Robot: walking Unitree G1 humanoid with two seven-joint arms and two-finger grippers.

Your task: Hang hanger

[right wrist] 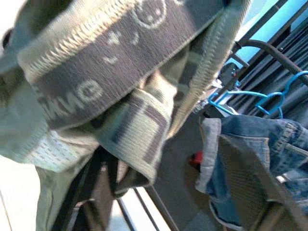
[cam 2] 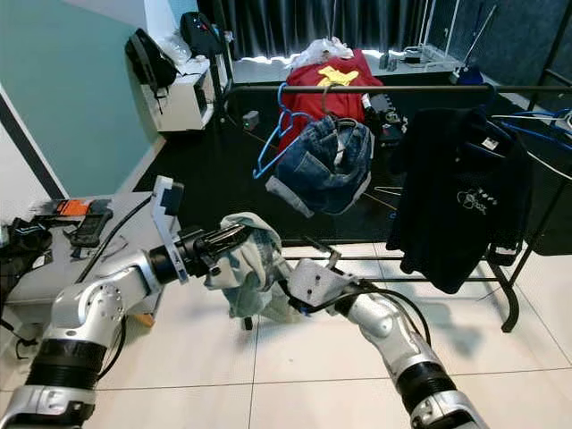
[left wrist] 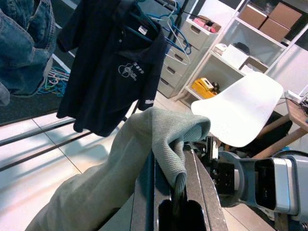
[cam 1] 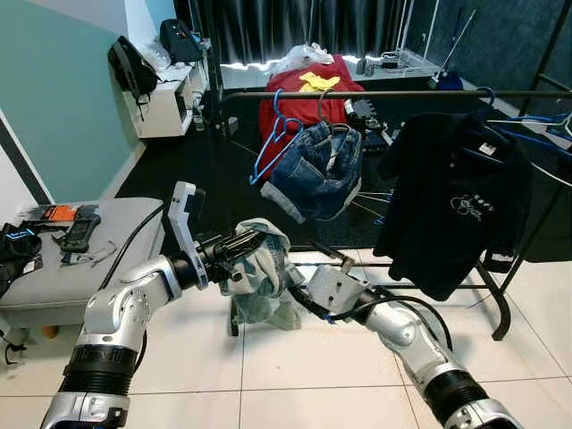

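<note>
White floor tiles (cam 1: 295, 357) cover the near ground from four to eight o'clock, giving way to a dark carpet (cam 1: 192, 165) toward twelve. A teal wall (cam 1: 63, 98) with a dark slanted stripe rises at ten o'clock. Beside it at eleven stands a white shelf unit (cam 1: 170, 103) with black bags (cam 1: 132, 67) on and beside it. Black curtains (cam 1: 295, 27) hang at twelve, daylight glowing along their lower edge. At nine o'clock a grey padded bench (cam 1: 76, 268) carries what look like tools. From the left wrist camera a white chair (left wrist: 240, 113) and white shelving (left wrist: 250, 43) with boxes appear
</note>
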